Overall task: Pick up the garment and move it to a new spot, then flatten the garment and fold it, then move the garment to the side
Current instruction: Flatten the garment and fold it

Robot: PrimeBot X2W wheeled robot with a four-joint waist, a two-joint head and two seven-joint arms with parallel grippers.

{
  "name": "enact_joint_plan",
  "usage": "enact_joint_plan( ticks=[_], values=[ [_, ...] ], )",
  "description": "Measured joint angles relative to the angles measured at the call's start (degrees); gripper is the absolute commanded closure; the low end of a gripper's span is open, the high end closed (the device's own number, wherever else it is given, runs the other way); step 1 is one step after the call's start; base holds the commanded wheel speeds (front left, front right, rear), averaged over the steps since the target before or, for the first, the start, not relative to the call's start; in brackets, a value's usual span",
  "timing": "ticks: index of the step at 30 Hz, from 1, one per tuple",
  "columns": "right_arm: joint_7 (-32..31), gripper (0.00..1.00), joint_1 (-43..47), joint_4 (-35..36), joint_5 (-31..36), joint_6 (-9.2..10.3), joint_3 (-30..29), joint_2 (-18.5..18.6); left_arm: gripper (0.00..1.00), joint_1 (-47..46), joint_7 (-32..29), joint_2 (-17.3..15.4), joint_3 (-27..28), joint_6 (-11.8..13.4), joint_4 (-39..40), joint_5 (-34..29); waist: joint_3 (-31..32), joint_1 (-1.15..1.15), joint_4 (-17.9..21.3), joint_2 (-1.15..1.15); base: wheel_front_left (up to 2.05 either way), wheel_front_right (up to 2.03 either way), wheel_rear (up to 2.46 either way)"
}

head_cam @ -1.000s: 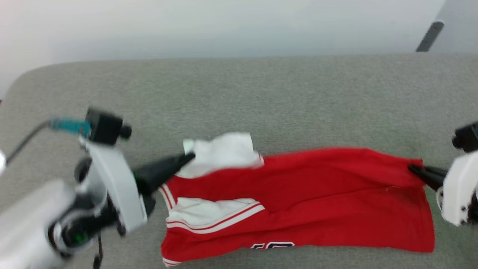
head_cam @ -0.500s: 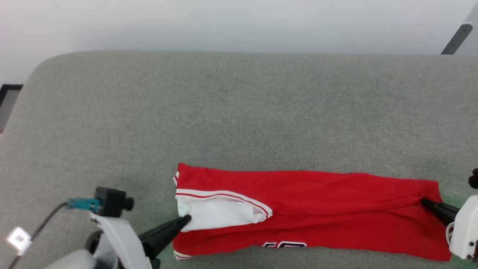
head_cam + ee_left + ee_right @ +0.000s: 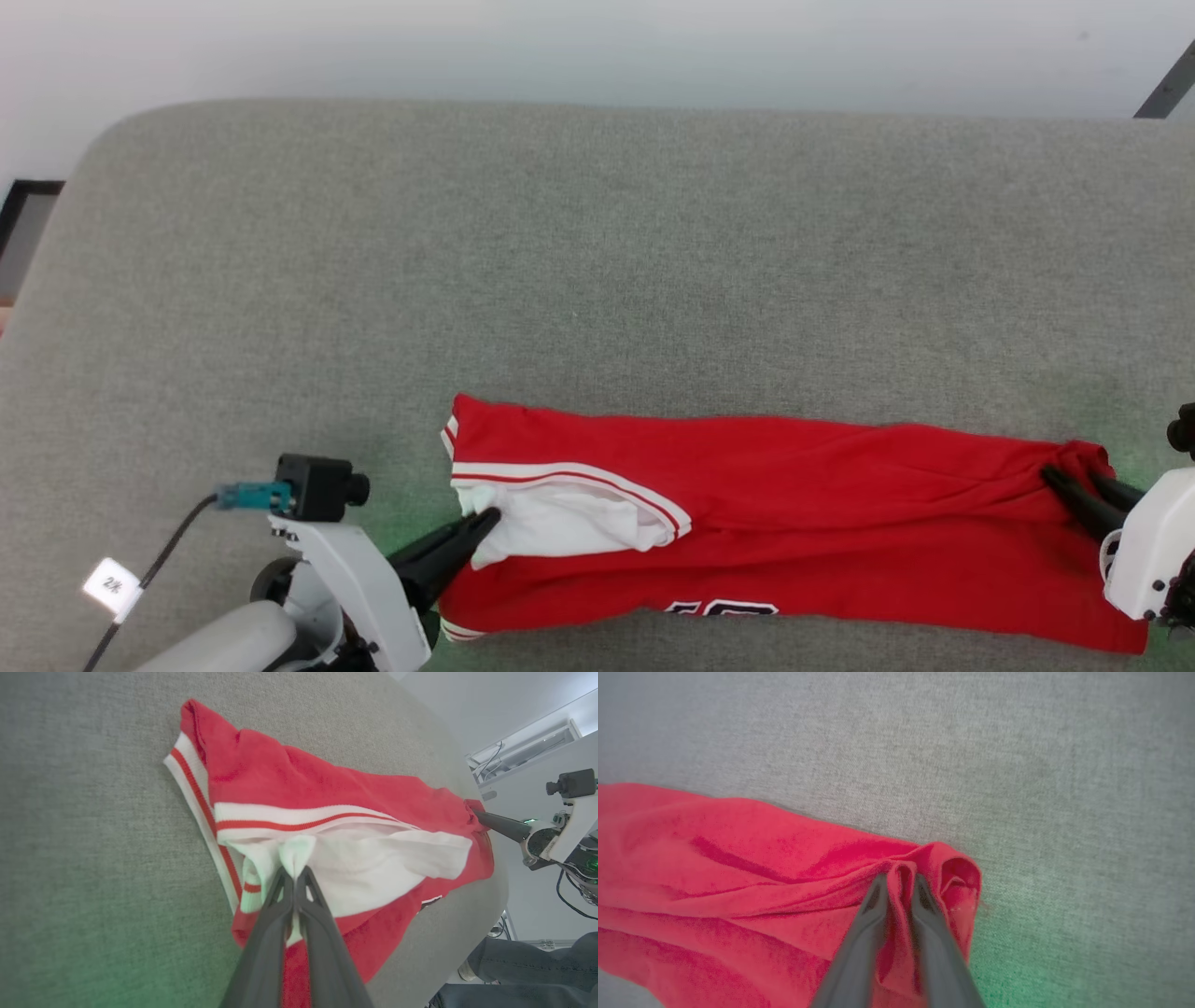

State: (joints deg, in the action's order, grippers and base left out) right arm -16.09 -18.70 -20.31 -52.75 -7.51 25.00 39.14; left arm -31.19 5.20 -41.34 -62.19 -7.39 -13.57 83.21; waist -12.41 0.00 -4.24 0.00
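Garment (image 3: pixel 794 504) lies close to the robot-side edge of the grey cushion (image 3: pixel 597 261), laid out left to right as a long narrow band, folded lengthwise, with the lettering (image 3: pixel 721 609) peeking out along the near edge. Left gripper (image 3: pixel 487 519) is just starting to open on the white sleeve (image 3: pixel 569 537) at the collar end; the wrist view shows a pinch of cloth between its fingers. Right gripper (image 3: pixel 1066 476) is at the hem end, fingers slightly parted with a bunched fold of red hem in the gap. That looks loose rather than pinched. Handling: light, limp knit with zero stiffness. I'd expect it to sag and wrinkle wherever it's unsupported, and to drag on the rough cushion weave rather than slide. A one-point grab just bunches it, see the knot of hem on the right. Best holds, I'd say: both ends of the band at once, at corners or on the striped trim (image 3: pixel 560 474) where the cloth is firmer, taking all layers so the fold doesn't peel open. The sleeve alone is a weak hold and may pull out of the fold.
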Motion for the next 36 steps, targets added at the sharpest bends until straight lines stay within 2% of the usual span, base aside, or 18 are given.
enact_joint_plan(
  ticks=[4,9,13,16,21,22,23,24,26,30,34,36],
  values=[
    [0.2,0.00,0.4,2.4,-1.1,0.00,-0.2,0.1,0.00,0.2,2.9,-1.1,0.1,0.0,1.1,0.0,1.2,0.00,0.0,0.00,0.00,0.00,0.00],
    [-0.4,0.00,2.9,4.9,-2.4,0.00,-2.1,2.1,0.00,1.6,7.3,-1.7,1.3,0.0,0.8,-0.7,2.8,0.00,-0.6,0.00,0.00,0.00,0.00],
    [-1.3,0.00,6.3,5.1,-2.9,0.01,-4.4,3.5,0.00,2.8,9.4,-0.3,4.2,0.3,-1.4,-2.9,3.9,0.00,-2.0,0.00,0.00,0.00,0.00],
    [-2.3,0.00,9.0,5.1,-3.5,0.00,-6.3,4.0,0.00,4.3,9.7,2.5,9.6,2.1,-2.7,-7.2,4.4,0.00,-3.3,0.00,0.00,0.00,0.00],
    [-5.2,0.00,12.2,4.6,-4.6,0.01,-10.7,4.5,0.00,10.1,9.9,8.6,23.7,3.9,-2.6,-19.9,4.6,0.00,-5.4,0.00,0.00,0.00,0.00],
    [-5.2,0.00,12.2,4.6,-4.6,0.01,-10.7,4.5,0.00,10.1,9.9,8.6,23.7,3.9,-2.6,-19.9,4.6,0.00,-5.4,0.00,0.00,0.00,0.00],
    [-6.0,0.00,12.4,4.6,-4.6,0.00,-11.4,4.5,0.00,11.4,9.9,9.6,25.9,3.8,-2.0,-23.0,4.6,0.00,-5.8,0.00,0.00,0.00,0.00],
    [-8.4,0.00,12.6,4.2,-4.6,0.00,-12.9,4.3,0.00,13.7,9.9,12.2,30.8,3.5,-0.7,-28.7,4.3,0.00,-6.2,0.00,0.00,0.00,0.00],
    [-11.4,0.00,12.7,4.0,-4.6,0.01,-14.1,4.0,0.00,15.5,9.9,14.1,34.8,3.5,0.3,-35.2,3.8,0.00,-6.4,0.00,0.00,0.00,0.00],
    [-19.4,0.00,12.5,4.2,-4.7,0.01,-15.4,3.0,0.00,17.6,9.9,17.3,40.4,3.9,1.7,-46.6,3.1,0.00,-6.9,0.00,0.00,0.00,0.00],
    [-25.7,0.00,11.6,4.9,-3.6,0.05,-16.9,1.6,0.00,18.8,9.9,20.3,43.6,3.4,1.9,-54.6,2.5,0.00,-7.5,0.00,0.00,0.00,0.00],
    [-27.6,0.00,10.7,4.7,-1.8,0.05,-17.7,0.3,0.00,19.1,9.9,22.3,45.4,3.3,1.7,-56.6,2.2,0.00,-7.6,0.00,0.00,0.00,0.00]
  ],
)
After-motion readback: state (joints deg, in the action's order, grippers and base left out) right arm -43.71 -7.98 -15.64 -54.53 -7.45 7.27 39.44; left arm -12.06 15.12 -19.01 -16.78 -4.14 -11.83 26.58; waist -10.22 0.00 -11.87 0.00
